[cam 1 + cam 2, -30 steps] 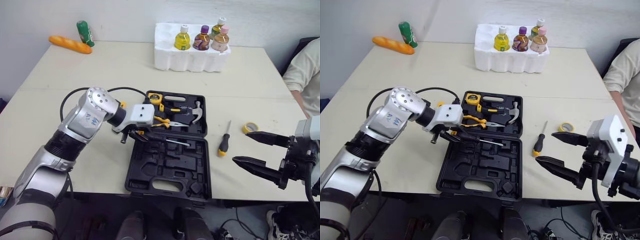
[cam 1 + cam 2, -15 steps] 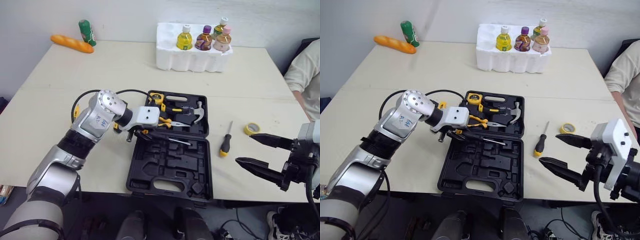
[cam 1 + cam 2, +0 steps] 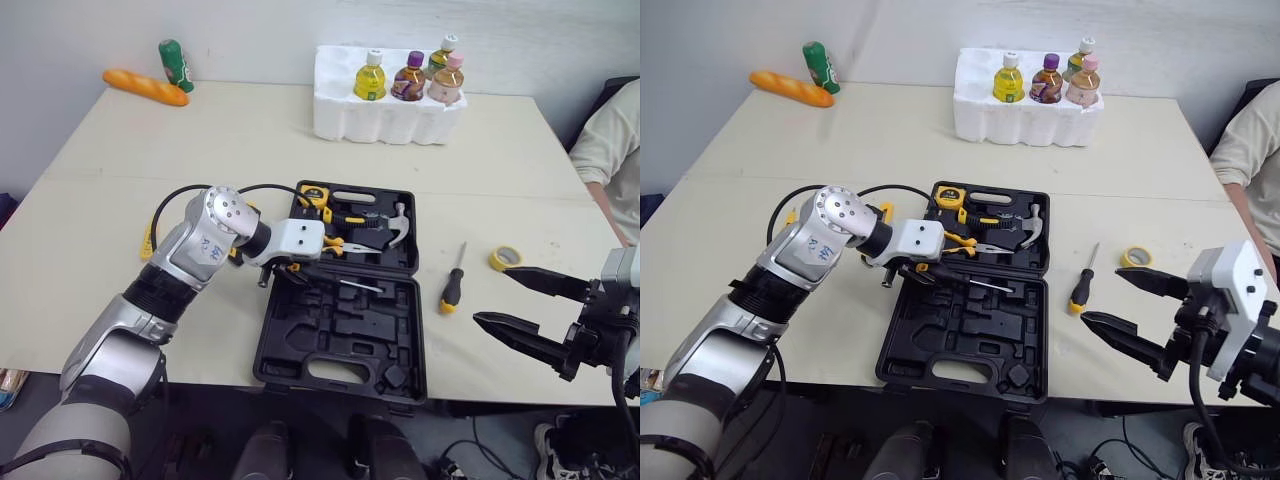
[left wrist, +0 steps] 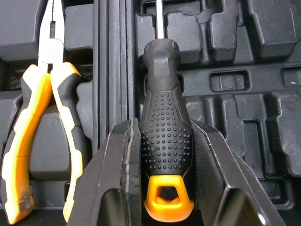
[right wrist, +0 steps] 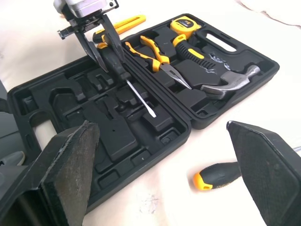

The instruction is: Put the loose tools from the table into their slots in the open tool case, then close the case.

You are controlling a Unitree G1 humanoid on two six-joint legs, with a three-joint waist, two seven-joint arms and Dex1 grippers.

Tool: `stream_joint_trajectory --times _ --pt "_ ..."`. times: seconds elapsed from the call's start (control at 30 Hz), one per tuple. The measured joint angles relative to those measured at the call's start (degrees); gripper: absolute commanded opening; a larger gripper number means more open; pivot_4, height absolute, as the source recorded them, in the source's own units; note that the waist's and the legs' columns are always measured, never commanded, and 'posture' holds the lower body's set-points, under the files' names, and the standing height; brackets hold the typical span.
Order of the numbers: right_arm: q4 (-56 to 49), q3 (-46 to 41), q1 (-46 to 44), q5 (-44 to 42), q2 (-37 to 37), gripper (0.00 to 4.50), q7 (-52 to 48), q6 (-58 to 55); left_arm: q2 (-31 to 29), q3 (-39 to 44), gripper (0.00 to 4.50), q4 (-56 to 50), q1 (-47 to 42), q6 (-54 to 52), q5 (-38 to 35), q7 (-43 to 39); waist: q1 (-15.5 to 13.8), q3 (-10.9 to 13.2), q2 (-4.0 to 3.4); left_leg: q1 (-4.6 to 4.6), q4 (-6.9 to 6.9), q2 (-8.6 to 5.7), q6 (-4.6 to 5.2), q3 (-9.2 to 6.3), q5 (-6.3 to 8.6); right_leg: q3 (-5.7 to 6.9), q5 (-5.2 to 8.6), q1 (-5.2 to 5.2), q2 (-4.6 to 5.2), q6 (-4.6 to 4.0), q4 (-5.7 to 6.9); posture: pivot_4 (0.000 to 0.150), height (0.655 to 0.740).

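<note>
Left hand (image 3: 288, 272) edged over case (image 3: 340, 352), clamping screwdriver (image 4: 165, 136).

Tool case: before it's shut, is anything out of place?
Yes. The held screwdriver in the left pincer sits over moulded slots of the case, not seated. A loose screwdriver and a tape roll lie on the table right of it.
</note>
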State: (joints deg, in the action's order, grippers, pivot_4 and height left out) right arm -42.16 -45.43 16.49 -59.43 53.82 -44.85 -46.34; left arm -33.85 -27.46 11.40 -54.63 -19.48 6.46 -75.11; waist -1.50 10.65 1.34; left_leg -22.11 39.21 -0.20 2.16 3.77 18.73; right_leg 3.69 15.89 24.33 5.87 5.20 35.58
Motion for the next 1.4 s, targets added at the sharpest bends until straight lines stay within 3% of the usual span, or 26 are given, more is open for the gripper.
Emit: stream_joint_trajectory --times 0.07,0.27,0.37,0.57,0.77,1.17,1.4 --pt "0.0 0.0 0.3 0.0 0.0 4.5 0.0 0.0 -0.5 0.9 3.7 -1.1 0.7 -0.7 -1.7 -1.3 0.0 0.0 0.0 0.0 0.0 0.01 0.0 0.0 0.0 0.0 0.0 0.0 0.0 0.0 0.0 0.15 0.7367" --pt "-0.1 0.0 0.7 -0.2 0.0 4.5 -0.4 0.1 0.8 12.2 3.7 3.3 0.5 -3.9 -16.2 -8.7 0.1 0.0 -0.02 0.05 0.03 0.02 -0.04 0.01 -0.02 0.0 0.0 -0.01 -0.02 0.0 0.06 0.15 0.7367" --pt "-0.2 0.5 0.6 -0.1 -0.6 4.5 -0.1 0.3 3.3 15.6 2.81 14.4 1.3 4.1 -16.8 -7.5 0.1 0.0 -0.04 0.09 0.04 0.0 -0.04 0.04 -0.02 0.0 0.0 -0.02 -0.06 0.0 0.08 0.15 0.7367" --pt "-0.2 3.2 -0.5 -0.1 -0.8 4.5 0.7 1.4 6.7 16.8 0.02 21.4 4.4 4.4 -20.4 -10.3 0.0 0.0 -0.03 -0.01 0.08 -0.03 -0.02 0.05 -0.01 0.0 -0.01 0.03 -0.18 0.02 0.06 0.15 0.7367" --pt "0.0 4.8 -2.3 0.0 -0.9 4.5 1.7 1.5 10.7 18.1 0.02 26.4 4.6 12.1 -19.3 -4.7 0.0 0.0 -0.03 -0.02 0.1 -0.03 -0.01 0.03 0.0 0.01 -0.03 0.01 -0.03 0.06 0.05 0.15 0.7367" --pt "2.2 5.8 -4.7 0.5 -1.3 4.5 2.8 1.5 11.3 15.6 0.02 30.1 4.8 22.7 -12.6 -0.8 0.0 -0.1 -0.04 0.12 0.1 -0.03 0.01 0.09 0.0 -0.02 -0.03 -0.06 0.06 0.06 0.09 0.15 0.7367" --pt "3.4 7.1 -5.6 2.1 -1.7 4.5 5.7 1.5 11.2 13.1 0.02 30.9 5.1 28.3 -9.5 1.6 0.1 -0.6 -0.31 1.02 -0.12 0.08 0.34 0.04 0.48 0.01 0.0 -0.93 0.08 0.0 -0.48 0.15 0.7367"
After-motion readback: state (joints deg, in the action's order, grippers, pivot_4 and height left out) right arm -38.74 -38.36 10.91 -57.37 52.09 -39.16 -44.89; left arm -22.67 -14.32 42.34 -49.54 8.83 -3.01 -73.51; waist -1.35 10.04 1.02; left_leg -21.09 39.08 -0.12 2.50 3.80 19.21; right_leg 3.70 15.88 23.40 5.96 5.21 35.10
